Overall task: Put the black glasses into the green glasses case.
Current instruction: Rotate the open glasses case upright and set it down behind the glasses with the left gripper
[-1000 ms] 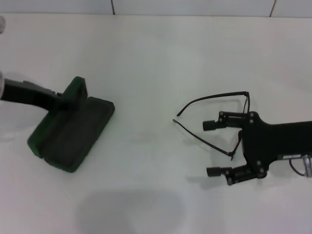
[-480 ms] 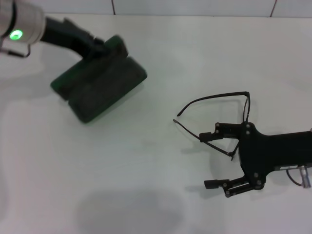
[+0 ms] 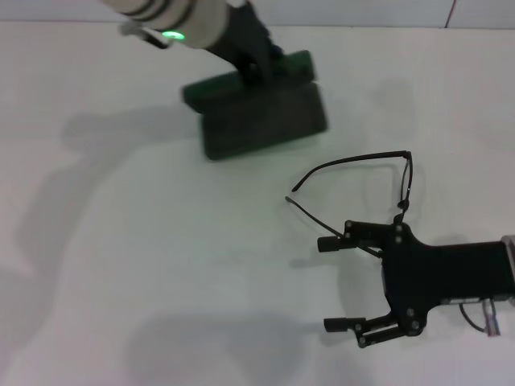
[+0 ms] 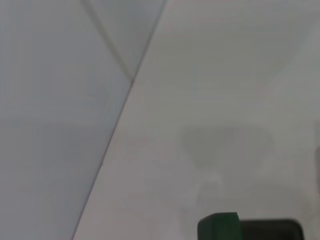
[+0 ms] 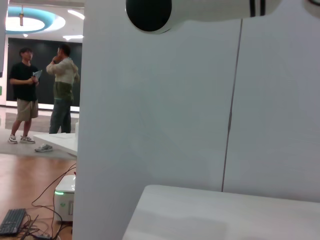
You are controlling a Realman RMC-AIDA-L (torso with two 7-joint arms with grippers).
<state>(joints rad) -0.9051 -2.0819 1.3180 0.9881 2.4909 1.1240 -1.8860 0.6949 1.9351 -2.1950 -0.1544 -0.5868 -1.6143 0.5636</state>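
Two end effectors are in my head view. My right end effector sits low on the right side of the tabletop, its fingers spread wide and pointing toward the left. The black glasses lie on the tabletop just beyond it: one temple arm runs under the upper finger, while the front frame stands next to the end effector's body, and nothing is gripped between the fingers. My left end effector is up at the far centre, clamped on the rim of the green glasses case, which hangs tilted with its open shell facing me, near the glasses' far temple arm but clear of it. From the left wrist, only a green corner of the case shows. I can read no lettering on the case.
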